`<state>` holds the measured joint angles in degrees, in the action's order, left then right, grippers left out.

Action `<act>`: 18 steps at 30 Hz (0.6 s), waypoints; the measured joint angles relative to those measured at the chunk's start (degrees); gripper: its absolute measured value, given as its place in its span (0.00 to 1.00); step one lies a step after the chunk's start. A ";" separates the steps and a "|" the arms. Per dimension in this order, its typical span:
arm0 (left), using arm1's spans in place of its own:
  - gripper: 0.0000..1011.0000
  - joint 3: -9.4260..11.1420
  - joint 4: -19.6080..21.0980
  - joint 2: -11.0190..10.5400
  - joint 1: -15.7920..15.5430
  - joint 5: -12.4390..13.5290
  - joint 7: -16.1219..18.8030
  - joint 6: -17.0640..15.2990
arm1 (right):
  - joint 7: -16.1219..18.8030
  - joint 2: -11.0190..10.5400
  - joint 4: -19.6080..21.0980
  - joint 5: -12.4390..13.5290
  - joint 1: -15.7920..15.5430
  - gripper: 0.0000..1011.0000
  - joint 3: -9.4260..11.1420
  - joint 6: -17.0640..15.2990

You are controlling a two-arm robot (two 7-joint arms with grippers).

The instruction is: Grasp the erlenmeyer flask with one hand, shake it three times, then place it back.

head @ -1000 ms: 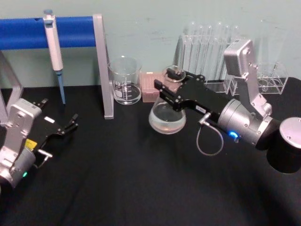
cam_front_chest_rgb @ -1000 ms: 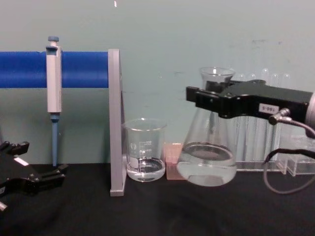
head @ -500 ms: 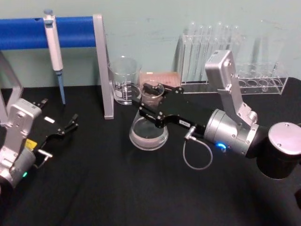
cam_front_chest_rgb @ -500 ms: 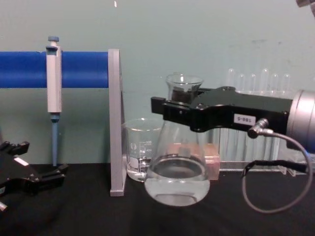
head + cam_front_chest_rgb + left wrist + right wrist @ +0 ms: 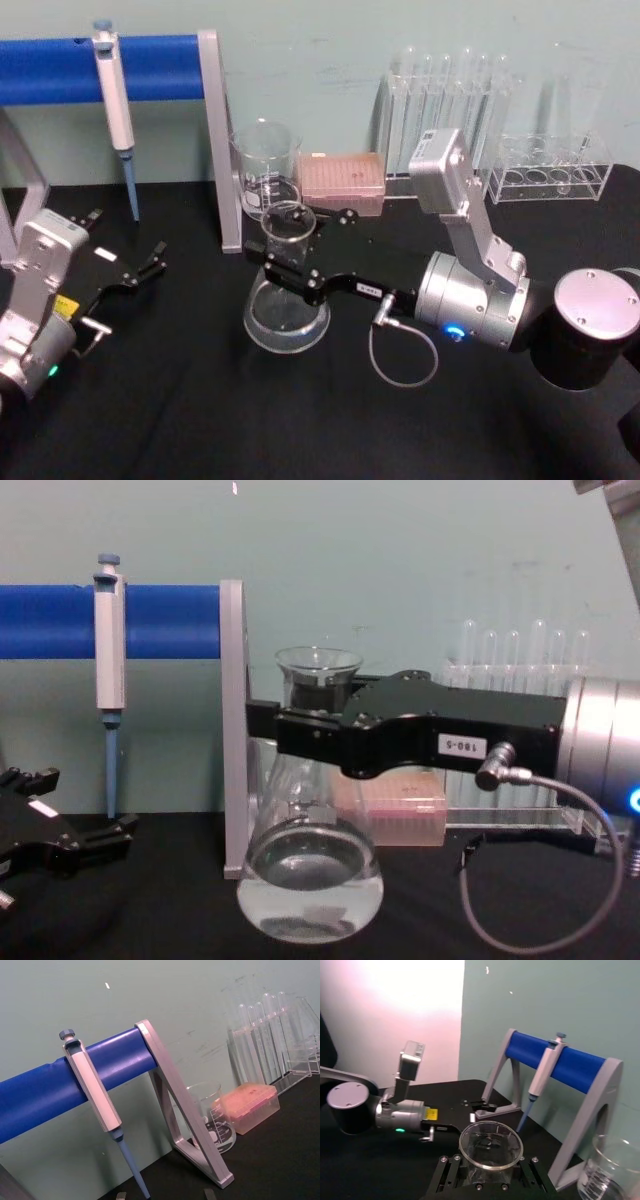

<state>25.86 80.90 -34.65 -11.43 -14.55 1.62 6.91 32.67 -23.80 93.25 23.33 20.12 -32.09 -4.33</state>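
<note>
Shifted left and lower since half a second ago: erlenmeyer flask [image 5: 287, 300] [image 5: 310, 880] upright before the glass beaker [image 5: 266, 170] and grey stand post [image 5: 218, 140], neck clamped by the right gripper [image 5: 289, 267] [image 5: 303, 727], base at or just above the black table [image 5: 200, 400], contact unverifiable; left gripper [image 5: 150, 262] [image 5: 105, 837] parked far left, fingers apart.

Glossy clear glass flask [image 5: 310, 880], matt black claw [image 5: 288, 256]

Soft, even light is filling the scene. In the right wrist view, strong glare is washing out the wall [image 5: 395, 1005] beside the rack [image 5: 525, 1047]. Near the rack, the flask [image 5: 310, 880] is catching faint glints.
</note>
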 joint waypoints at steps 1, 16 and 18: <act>0.99 0.00 0.00 0.00 0.00 0.00 0.00 0.00 | 0.27 -0.14 0.12 0.23 0.06 0.44 -0.33 0.03; 0.99 0.00 0.00 0.00 0.00 0.00 0.00 0.00 | 3.43 -1.73 0.35 1.96 1.29 0.44 -3.17 1.04; 0.99 0.00 0.00 0.00 0.00 0.00 0.00 0.00 | 3.60 -1.84 0.35 2.08 1.39 0.44 -3.36 1.14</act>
<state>25.86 80.90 -34.64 -11.43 -14.55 1.62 6.91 36.27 -25.63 93.60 25.41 21.51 -35.46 -3.19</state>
